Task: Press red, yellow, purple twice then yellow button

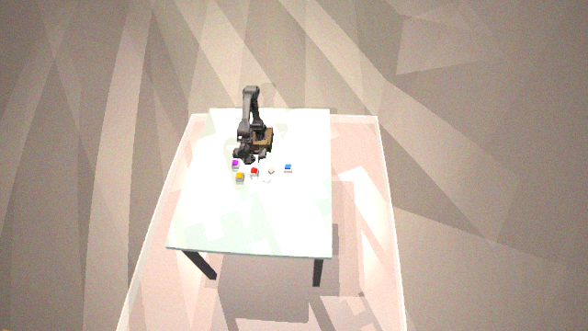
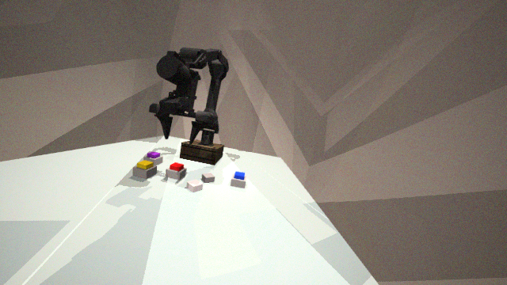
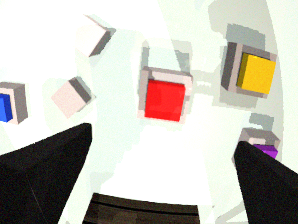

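Blue button, wooden base

Red button unpressed on grey base; yellow button at its 9 o'clock, purple button at 10.

Arm is folding over its wooden base; gripper is hanging spread, tips down, empty, near red button. Yellow button, red button, blue button are sitting unpressed.
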Controlling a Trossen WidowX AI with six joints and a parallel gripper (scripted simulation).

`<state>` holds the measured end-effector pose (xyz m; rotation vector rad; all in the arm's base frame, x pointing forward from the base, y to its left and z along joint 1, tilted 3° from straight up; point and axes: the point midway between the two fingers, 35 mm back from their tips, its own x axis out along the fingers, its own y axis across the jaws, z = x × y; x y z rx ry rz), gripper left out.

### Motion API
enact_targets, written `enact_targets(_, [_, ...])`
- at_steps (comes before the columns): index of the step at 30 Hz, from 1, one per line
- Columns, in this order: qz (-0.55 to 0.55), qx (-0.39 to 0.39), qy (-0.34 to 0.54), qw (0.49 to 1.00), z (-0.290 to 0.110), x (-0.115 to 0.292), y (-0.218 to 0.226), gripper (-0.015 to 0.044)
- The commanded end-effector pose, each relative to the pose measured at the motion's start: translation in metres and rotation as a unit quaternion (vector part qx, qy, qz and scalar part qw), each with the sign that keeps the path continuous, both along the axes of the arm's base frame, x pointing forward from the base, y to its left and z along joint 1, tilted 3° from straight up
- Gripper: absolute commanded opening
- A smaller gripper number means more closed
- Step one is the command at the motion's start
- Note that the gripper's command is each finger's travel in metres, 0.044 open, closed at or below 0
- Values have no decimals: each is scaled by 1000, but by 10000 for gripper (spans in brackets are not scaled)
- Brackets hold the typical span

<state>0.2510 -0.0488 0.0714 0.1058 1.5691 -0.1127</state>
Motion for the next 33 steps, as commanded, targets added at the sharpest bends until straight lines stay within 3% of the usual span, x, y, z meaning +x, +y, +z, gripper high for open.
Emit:
enact_targets(1, [-5,1,13,1000,-40,-6,0,269])
enact_targets(11, [-5,1,13,1000,-50,-7,0,20])
enact_targets(33, [-5,1,13,1000,-72,-7,0,20])
